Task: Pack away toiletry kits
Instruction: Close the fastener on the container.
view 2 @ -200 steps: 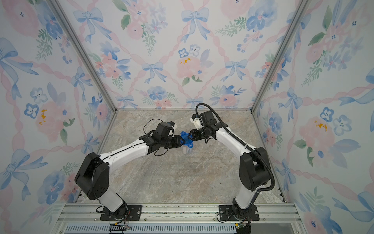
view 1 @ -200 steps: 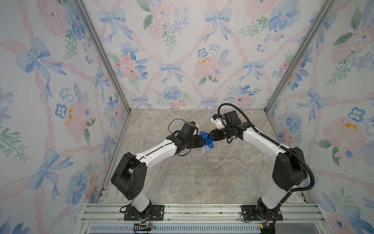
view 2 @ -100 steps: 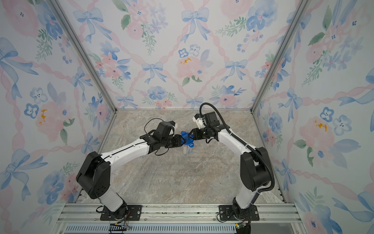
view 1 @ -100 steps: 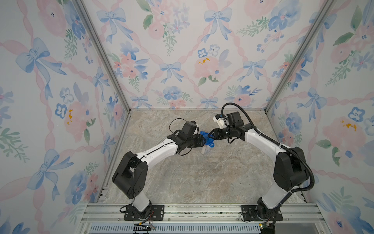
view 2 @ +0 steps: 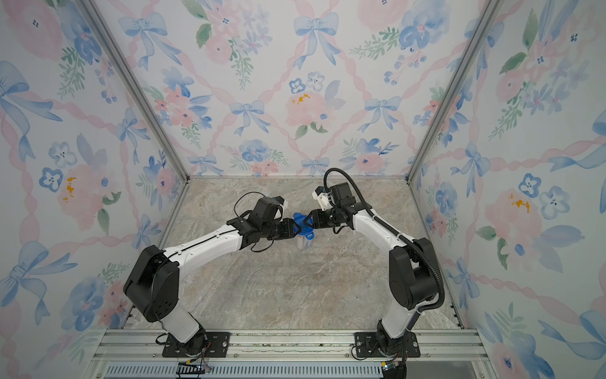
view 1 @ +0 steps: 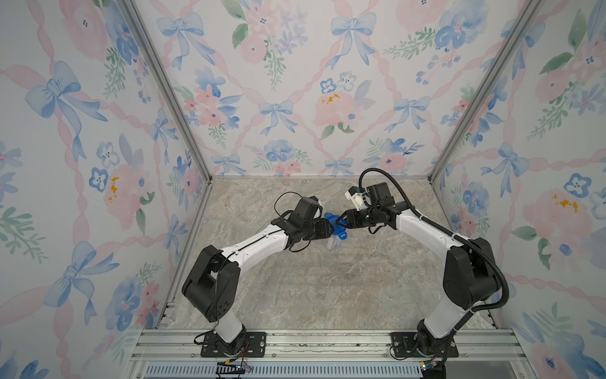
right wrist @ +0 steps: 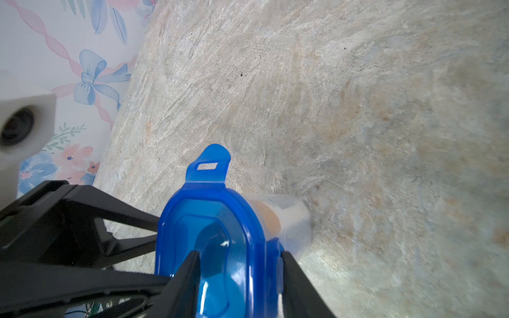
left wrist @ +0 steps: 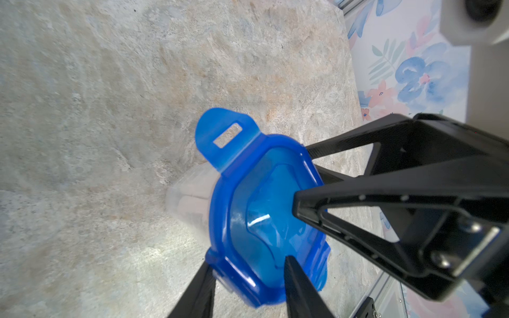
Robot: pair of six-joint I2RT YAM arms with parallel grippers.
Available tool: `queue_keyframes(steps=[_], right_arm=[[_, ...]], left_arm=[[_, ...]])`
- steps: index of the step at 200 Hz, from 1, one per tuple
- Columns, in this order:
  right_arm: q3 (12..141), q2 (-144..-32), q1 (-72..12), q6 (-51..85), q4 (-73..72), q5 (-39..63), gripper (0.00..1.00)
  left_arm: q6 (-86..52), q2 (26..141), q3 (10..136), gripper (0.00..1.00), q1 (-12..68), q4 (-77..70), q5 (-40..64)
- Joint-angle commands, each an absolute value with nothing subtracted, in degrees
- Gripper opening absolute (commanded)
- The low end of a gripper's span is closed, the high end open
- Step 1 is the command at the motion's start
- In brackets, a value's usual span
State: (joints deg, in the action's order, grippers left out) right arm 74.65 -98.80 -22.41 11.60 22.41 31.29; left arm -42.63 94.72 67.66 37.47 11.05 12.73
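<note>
**Two tools met on the lidded cup at mid-tabletop**

Both arms reached inward from their bases and met over a clear cup. It stood on the marbled tabletop, about midway between the side walls. A blue lid sat on top of the cup, and both top views showed it between the two black tool tips.

The left tool was closed on the blue lid. In the left wrist view one finger lay on the lid's sunken top. The other pressed the outside of the rim, where a tab was folded down. The right tool gripped the opposite side in the same way. In the right wrist view one of its fingers was on the lid's top panel, and the other lay against the outer edge beside the cup wall. The two tools faced each other across the lid, close together but not touching.

Two tabs stuck out from the rim, not folded down against the cup.

The toiletry kits were inside the cup, under the lid. They showed through the cloudy wall only as blurred white and yellowish shapes. The separate items could not be told apart.
</note>
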Motion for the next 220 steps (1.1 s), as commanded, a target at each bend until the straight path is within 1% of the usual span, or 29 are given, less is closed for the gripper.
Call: queue_keyframes(steps=[1, 12, 22, 27, 42, 53, 62, 94, 116, 132, 145, 157, 167, 175, 182, 191, 195, 220], right_arm=[[73.4, -99.3, -23.5, 10.8, 27.6, 33.0, 0.46], [73.1, -98.7, -23.1, 10.5, 28.1, 31.7, 0.47], [72.5, -97.6, -22.6, 10.0, 28.6, 29.7, 0.54], [72.1, -97.0, -22.3, 9.9, 28.8, 28.6, 0.56], [71.5, -95.1, -21.1, 9.6, 28.8, 27.0, 0.62], [71.6, -93.5, -20.3, 9.5, 28.5, 26.8, 0.67], [72.3, -92.8, -20.0, 9.0, 28.6, 26.9, 0.7], [74.1, -91.2, -20.3, 7.8, 28.5, 27.7, 0.82], [73.4, -88.5, -22.0, 6.3, 31.2, 24.3, 0.86], [70.9, -84.7, -24.3, 5.2, 34.4, 19.1, 0.84], [67.8, -81.8, -25.5, 5.3, 35.4, 16.6, 0.84], [65.4, -80.4, -25.8, 5.7, 35.0, 16.6, 0.83], [64.4, -80.3, -26.0, 5.6, 34.5, 17.1, 0.8], [64.1, -80.3, -26.2, 5.5, 33.7, 17.5, 0.76], [64.1, -80.4, -26.5, 5.3, 33.0, 17.6, 0.74], [64.3, -80.7, -26.6, 4.9, 32.4, 17.5, 0.73], [64.5, -81.1, -26.7, 4.7, 32.3, 17.5, 0.72], [66.1, -84.6, -26.6, 3.2, 32.1, 17.3, 0.72]], left_arm=[[-41.5, 96.4, 66.8, 0.42, 37.7, 11.4, 12.3], [-41.2, 96.5, 66.8, 0.41, 37.5, 11.4, 12.1], [-40.9, 96.2, 66.6, 0.42, 37.1, 11.4, 12.2], [-40.9, 96.0, 66.6, 0.44, 37.0, 11.4, 12.4], [-40.7, 95.3, 66.7, 0.55, 36.6, 11.4, 12.9], [-40.4, 95.0, 66.8, 0.68, 36.4, 11.3, 13.6], [-40.1, 94.5, 67.0, 0.75, 36.3, 11.4, 13.9], [-39.5, 92.6, 66.4, 0.85, 35.1, 11.4, 15.2], [-38.3, 89.7, 65.8, 0.85, 33.1, 11.5, 15.9], [-36.7, 88.5, 66.7, 0.8, 29.8, 11.5, 16.5], [-34.2, 91.0, 69.6, 0.72, 27.4, 11.7, 17.8], [-32.2, 95.3, 73.4, 0.6, 26.5, 12.1, 19.2], [-30.8, 99.2, 77.3, 0.56, 26.6, 12.6, 21.1], [-29.9, 101.9, 80.2, 0.57, 27.0, 12.6, 23.2], [-28.6, 103.8, 82.7, 0.63, 27.6, 12.6, 25.1], [-27.0, 105.6, 85.4, 0.71, 28.2, 13.6, 26.1], [-26.1, 106.2, 86.5, 0.74, 28.5, 14.2, 26.2], [-19.3, 109.7, 92.3, 0.76, 31.0, 19.8, 24.6]])
